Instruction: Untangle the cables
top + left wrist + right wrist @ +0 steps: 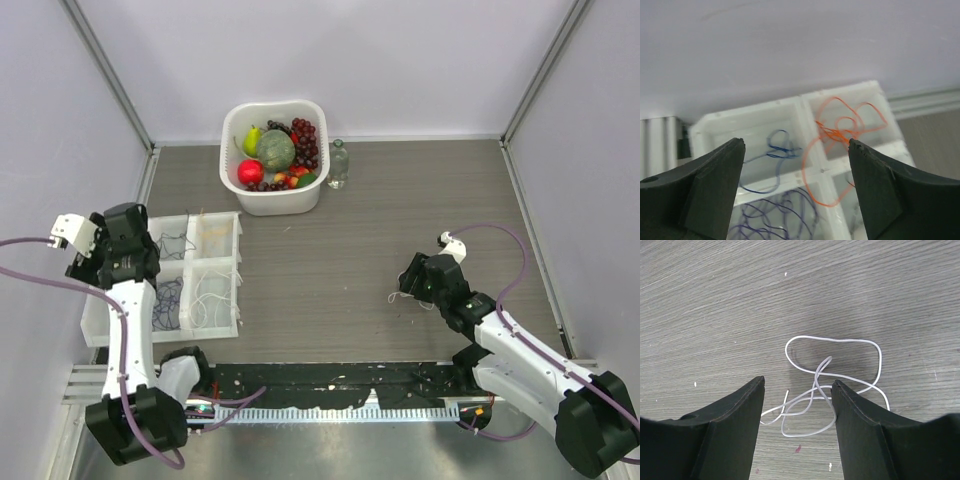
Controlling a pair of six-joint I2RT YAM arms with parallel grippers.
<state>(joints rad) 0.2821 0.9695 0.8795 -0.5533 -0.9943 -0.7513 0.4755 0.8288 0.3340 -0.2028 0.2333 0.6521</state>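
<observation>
A white compartment tray (238,270) stands at the left and holds sorted cables. In the left wrist view its dividers (790,177) separate an orange cable (832,132), a blue cable (780,150) and purple cables (775,215). My left gripper (130,255) hovers above the tray, open and empty (796,145). A white cable (840,339) lies in loose loops on the table at the right (400,297). My right gripper (412,283) is open just above it, and its fingertips (798,381) straddle the cable's near loops without holding it.
A white basket (310,110) of fruit stands at the back centre with a small clear bottle (338,165) beside it. A black strip (330,385) runs along the near edge between the arm bases. Walls close in on the left, back and right.
</observation>
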